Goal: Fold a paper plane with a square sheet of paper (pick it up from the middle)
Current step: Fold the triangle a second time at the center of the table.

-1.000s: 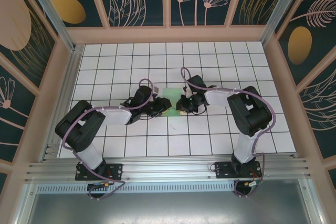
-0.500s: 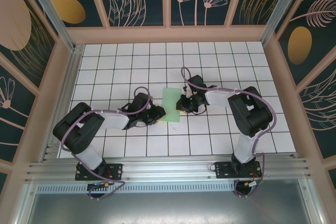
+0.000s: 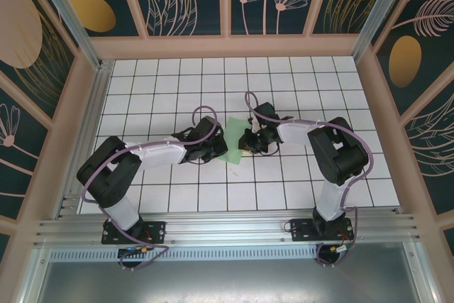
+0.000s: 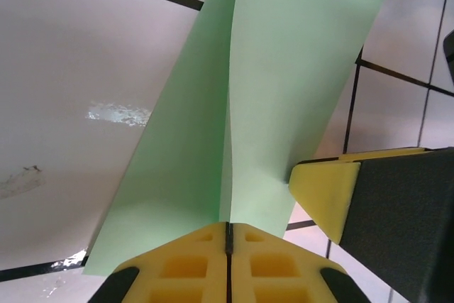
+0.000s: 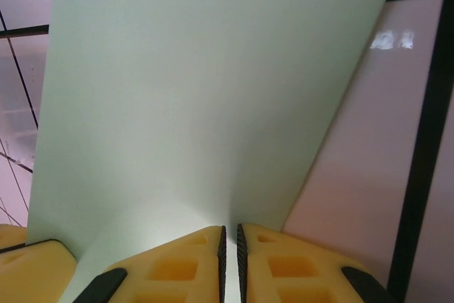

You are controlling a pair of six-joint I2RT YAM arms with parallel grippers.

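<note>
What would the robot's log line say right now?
left jaws: shut on green paper | right jaws: part open at same paper | paper: partly folded, no plane yet

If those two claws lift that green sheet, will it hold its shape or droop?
Probably droops: the sheet curves and buckles where the left gripper pinches it. Likely light, thin enough to crease or tear easily.

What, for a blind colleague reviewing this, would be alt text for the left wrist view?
The left hand is shut on the near edge of a light green sheet of paper creased lengthwise, above a white tiled table. The right hand, yellow-tipped, meets the sheet's right edge.
</note>
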